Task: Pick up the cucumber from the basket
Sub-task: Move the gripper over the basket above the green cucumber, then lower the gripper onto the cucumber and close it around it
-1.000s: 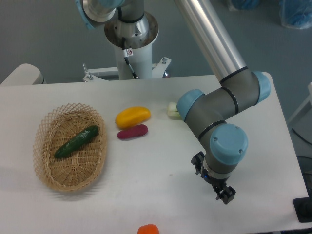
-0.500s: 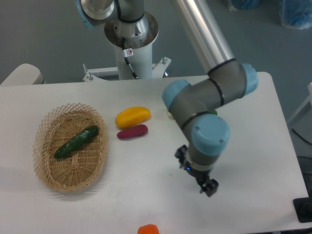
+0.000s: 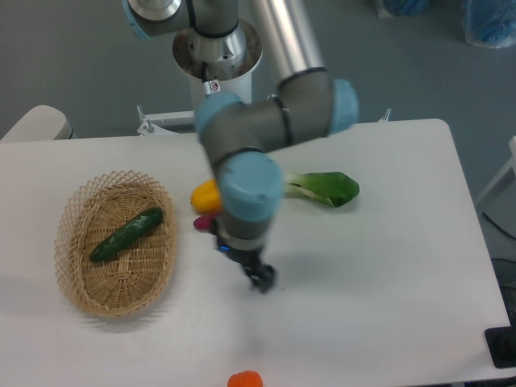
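Counted one basket (image 3: 79, 274), one cucumber (image 3: 126, 235), one bok choy (image 3: 324, 188), one yellow pepper (image 3: 203, 194), one purple vegetable (image 3: 202, 223), one orange item (image 3: 244, 379) at 6 o'clock.

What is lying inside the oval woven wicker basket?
Only the dark green slim cucumber lies inside the oval wicker basket, diagonally on its woven floor. Nothing covers it; the basket's inside is fully visible.

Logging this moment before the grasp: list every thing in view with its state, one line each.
cucumber: lying diagonally in the basket, untouched.
basket: flat on the table.
gripper: right of the basket, blurred, jaws unclear.
bok choy: lying on the table.
yellow pepper: on the table, partly hidden by the arm.
orange item: at the front edge, cut off.
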